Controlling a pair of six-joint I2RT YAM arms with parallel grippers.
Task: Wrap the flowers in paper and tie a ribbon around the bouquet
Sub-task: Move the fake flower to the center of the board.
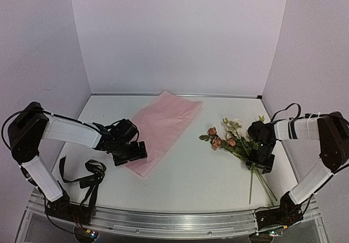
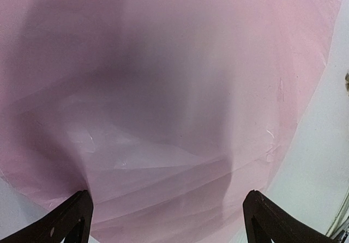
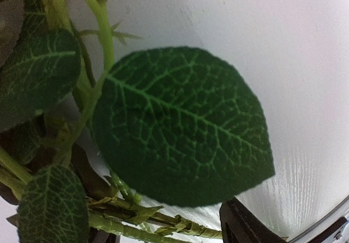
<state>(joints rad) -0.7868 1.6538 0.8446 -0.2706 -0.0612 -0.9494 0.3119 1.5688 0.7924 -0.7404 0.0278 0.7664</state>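
Flowers (image 1: 218,141) beneath right end effector (image 1: 262,165)

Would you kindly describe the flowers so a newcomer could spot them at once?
Look at the right half of the white table, by the right claw. There lie the flowers: the only thing with green stems and leaves, unlike the flat pink paper.

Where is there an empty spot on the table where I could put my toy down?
The widest bare table lies between the paper and the flowers, running to the near edge. The far right corner behind the flowers is free too. It is crowded near left, with the ribbon and left gripper, and at the stems by the right gripper.
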